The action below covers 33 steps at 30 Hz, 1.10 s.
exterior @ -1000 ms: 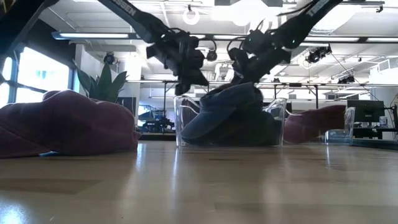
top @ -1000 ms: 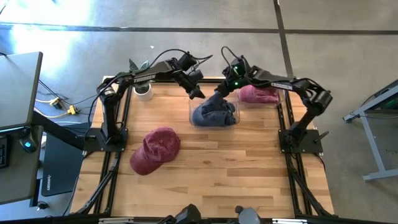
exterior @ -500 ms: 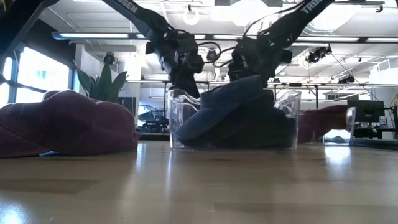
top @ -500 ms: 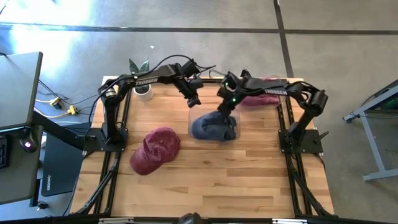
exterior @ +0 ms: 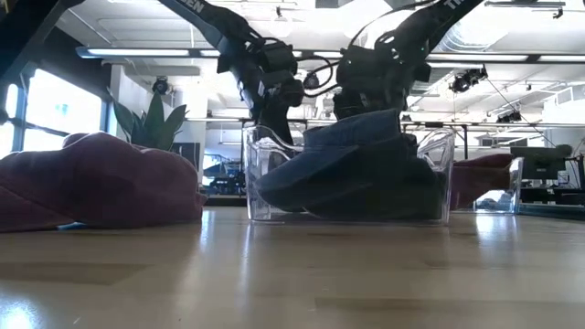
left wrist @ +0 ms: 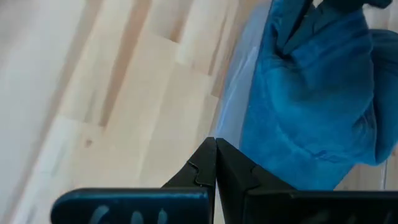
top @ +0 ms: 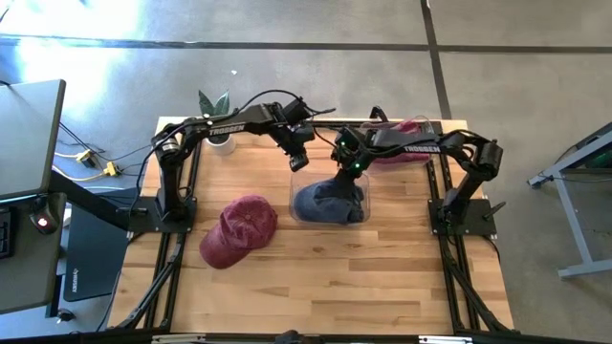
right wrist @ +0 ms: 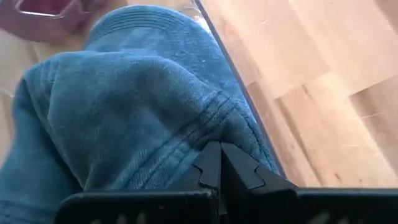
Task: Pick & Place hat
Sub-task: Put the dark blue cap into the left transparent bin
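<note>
A blue hat (top: 325, 203) lies bunched in a clear bin (top: 293, 191) at the table's middle and stands above the bin's rim in the low view (exterior: 356, 174). My right gripper (top: 346, 174) is shut against the hat's top. My left gripper (top: 298, 162) is shut at the bin's far left corner. A maroon hat (top: 239, 229) rests on the wood to the left of the bin, with no gripper touching it. My left gripper's shut fingertips (left wrist: 215, 142) meet the rim of the clear bin's wall (left wrist: 231, 93) at its far left corner, slanting down from the far side. Whether the wall is between them, I cannot tell. My right gripper presses its shut fingertips on the blue hat's cloth (right wrist: 186, 140) at the hat's top, slanting down from the far right. The hat's lower part sits in the bin.
A second clear bin with a pinkish hat (top: 402, 151) stands at the far right, close behind my right arm. A potted plant (top: 218, 134) is at the far left corner. Bare wood stretches along the near half of the table.
Both grippers have gone toward the table's near edge and tipped steeper, the right one farther and also down. The clear bin with the blue hat has slid toward the near edge. The maroon hat has stayed put.
</note>
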Tool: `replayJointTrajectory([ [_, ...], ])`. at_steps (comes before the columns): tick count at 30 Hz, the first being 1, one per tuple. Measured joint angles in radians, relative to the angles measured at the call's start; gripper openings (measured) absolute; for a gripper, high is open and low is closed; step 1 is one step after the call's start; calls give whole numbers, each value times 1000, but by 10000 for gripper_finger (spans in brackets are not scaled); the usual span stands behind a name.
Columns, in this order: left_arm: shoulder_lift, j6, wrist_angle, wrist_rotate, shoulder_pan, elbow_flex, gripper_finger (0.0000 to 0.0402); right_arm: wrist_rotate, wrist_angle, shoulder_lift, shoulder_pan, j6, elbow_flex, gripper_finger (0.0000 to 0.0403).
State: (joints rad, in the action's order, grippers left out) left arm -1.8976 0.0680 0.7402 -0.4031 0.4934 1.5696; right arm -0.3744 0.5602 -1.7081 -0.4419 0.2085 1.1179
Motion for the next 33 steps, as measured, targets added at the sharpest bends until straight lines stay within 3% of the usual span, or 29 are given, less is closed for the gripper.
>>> replayJointTrajectory([
  [5,39,8,9,41,12,0,0,51,2,55,-43,-12,-1,0],
  [11,114,33,12,69,10,0,0,103,28,225,-79,4,-1,0],
  [17,142,33,12,81,10,0,0,44,42,325,-32,-16,-2,0],
  [24,143,40,30,83,10,0,0,-49,23,281,87,-92,-2,0],
  [33,143,40,140,126,10,0,0,-59,-31,70,152,-206,-2,0],
])
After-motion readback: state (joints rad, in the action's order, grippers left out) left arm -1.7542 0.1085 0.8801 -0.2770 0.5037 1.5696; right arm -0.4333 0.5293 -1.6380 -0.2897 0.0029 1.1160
